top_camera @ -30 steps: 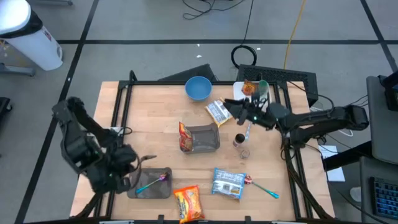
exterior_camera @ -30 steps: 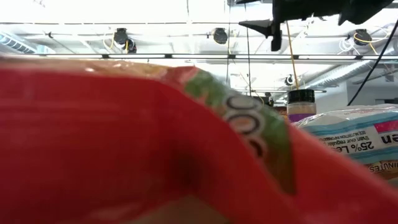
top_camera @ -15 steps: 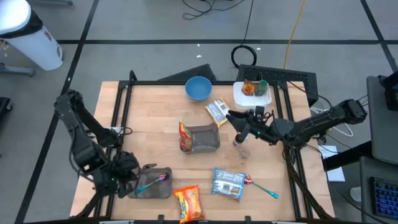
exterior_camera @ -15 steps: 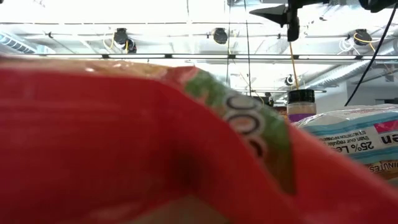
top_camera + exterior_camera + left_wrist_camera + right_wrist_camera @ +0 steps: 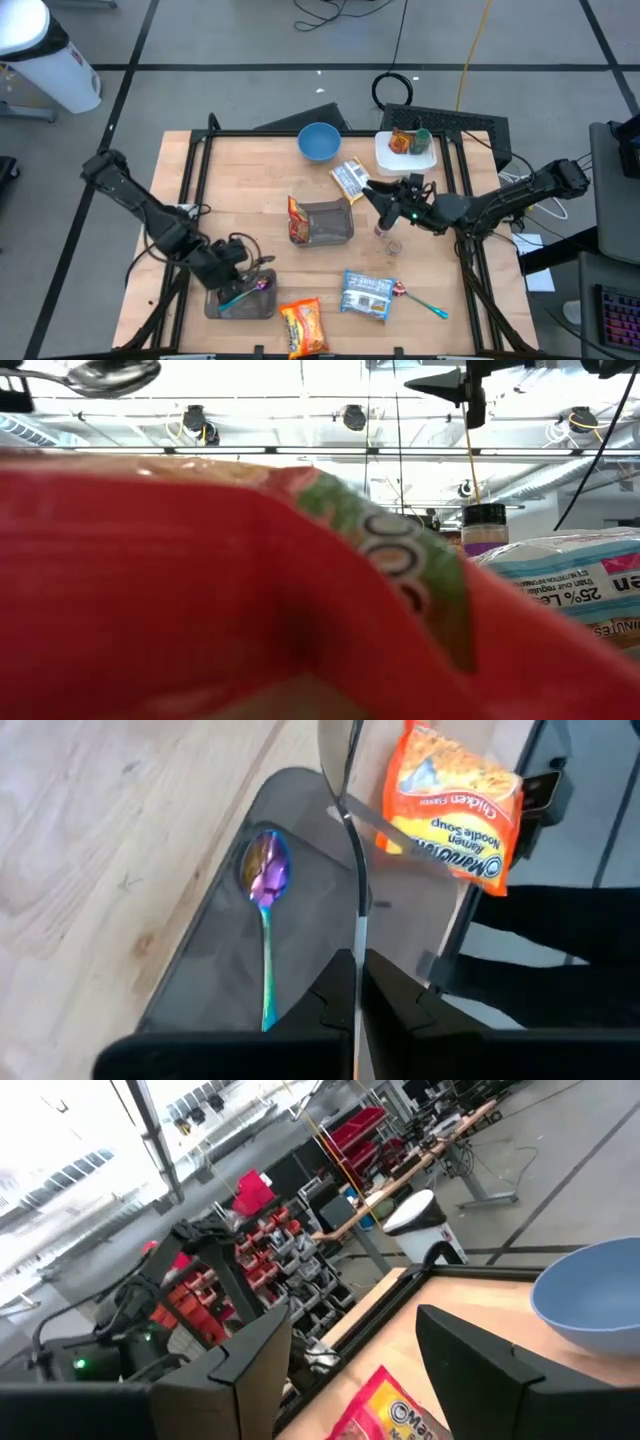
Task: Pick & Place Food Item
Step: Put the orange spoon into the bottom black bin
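A silver spoon (image 5: 345, 790) is pinched in the left tool (image 5: 357, 1005) above the grey tray (image 5: 215, 975) (an iridescent spoon (image 5: 266, 880) lies inside); the ramen packet (image 5: 455, 805) lies beside it; the right tool (image 5: 383, 199) is held spread over the tabletop (image 5: 250, 180).

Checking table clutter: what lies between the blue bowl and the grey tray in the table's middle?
High view: only bare wood lies between the blue bowl and the grey tray; a snack packet sits just off to the side.

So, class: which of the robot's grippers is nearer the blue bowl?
The right gripper: it hovers just beside and below the blue bowl. The left gripper is far off, over the grey tray.
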Controlling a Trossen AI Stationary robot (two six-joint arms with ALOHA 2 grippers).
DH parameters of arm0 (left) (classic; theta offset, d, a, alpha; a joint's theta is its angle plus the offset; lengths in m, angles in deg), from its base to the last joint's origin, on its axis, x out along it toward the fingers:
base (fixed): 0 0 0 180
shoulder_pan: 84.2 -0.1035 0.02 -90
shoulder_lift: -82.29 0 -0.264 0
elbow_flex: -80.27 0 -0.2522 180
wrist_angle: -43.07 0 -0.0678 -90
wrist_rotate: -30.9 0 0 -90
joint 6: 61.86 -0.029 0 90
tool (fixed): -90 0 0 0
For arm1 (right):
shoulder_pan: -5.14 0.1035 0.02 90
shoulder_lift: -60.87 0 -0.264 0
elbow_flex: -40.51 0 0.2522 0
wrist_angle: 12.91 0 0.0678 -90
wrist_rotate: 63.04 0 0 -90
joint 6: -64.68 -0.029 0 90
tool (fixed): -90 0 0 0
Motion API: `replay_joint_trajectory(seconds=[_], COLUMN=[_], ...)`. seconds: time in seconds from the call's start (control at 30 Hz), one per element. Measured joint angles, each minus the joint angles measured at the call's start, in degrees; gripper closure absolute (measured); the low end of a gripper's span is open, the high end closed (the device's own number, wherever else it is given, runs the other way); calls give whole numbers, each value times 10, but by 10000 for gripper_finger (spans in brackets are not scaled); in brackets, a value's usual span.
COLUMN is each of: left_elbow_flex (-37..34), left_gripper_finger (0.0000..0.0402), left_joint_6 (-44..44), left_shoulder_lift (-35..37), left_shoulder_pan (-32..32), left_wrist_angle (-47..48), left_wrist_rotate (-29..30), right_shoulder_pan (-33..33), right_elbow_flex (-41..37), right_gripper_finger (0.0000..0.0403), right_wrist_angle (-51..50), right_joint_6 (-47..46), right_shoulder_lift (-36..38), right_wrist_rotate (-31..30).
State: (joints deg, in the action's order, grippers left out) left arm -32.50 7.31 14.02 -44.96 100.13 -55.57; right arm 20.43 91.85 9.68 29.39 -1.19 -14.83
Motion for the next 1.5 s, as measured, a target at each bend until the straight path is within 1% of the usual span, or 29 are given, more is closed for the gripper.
replay_joint_trajectory(seconds=[0.1,0.2,0.33,0.4,0.53,0.77,0.83,0.97,1.17,1.27,1.4,1.5], left_elbow_flex=[0,0,0,0,0,0,0,0,-2,-18,-52,-75], left_gripper_finger=[392,396,391,395,391,392,388,396,388,396,384,389], left_joint_6=[-15,-34,-36,-38,-39,-41,-42,-44,-42,-39,-21,-12], left_shoulder_lift=[-12,-32,-57,-69,-81,-107,-109,-114,-113,-113,-113,-113], left_shoulder_pan=[-23,-37,-40,-38,-31,-28,-24,-17,-16,-16,-17,-17], left_wrist_angle=[1,-2,-3,-4,-6,-15,-16,-16,-17,-20,-75,-106], left_wrist_rotate=[-40,-70,-102,-115,-121,-158,-160,-160,-162,-171,-189,-191], right_shoulder_pan=[0,0,2,2,2,2,2,2,2,2,2,2], right_elbow_flex=[0,0,0,0,0,0,0,0,0,0,0,0], right_gripper_finger=[193,193,193,193,193,193,193,193,193,193,193,193], right_wrist_angle=[-17,-32,-36,-36,-38,-44,-50,-52,-52,-51,-51,-54], right_joint_6=[0,0,0,0,0,-13,-19,-20,-20,-19,-19,-21], right_shoulder_lift=[0,0,0,0,0,0,0,0,0,0,0,0], right_wrist_rotate=[15,16,17,30,31,31,32,43,45,45,45,45])
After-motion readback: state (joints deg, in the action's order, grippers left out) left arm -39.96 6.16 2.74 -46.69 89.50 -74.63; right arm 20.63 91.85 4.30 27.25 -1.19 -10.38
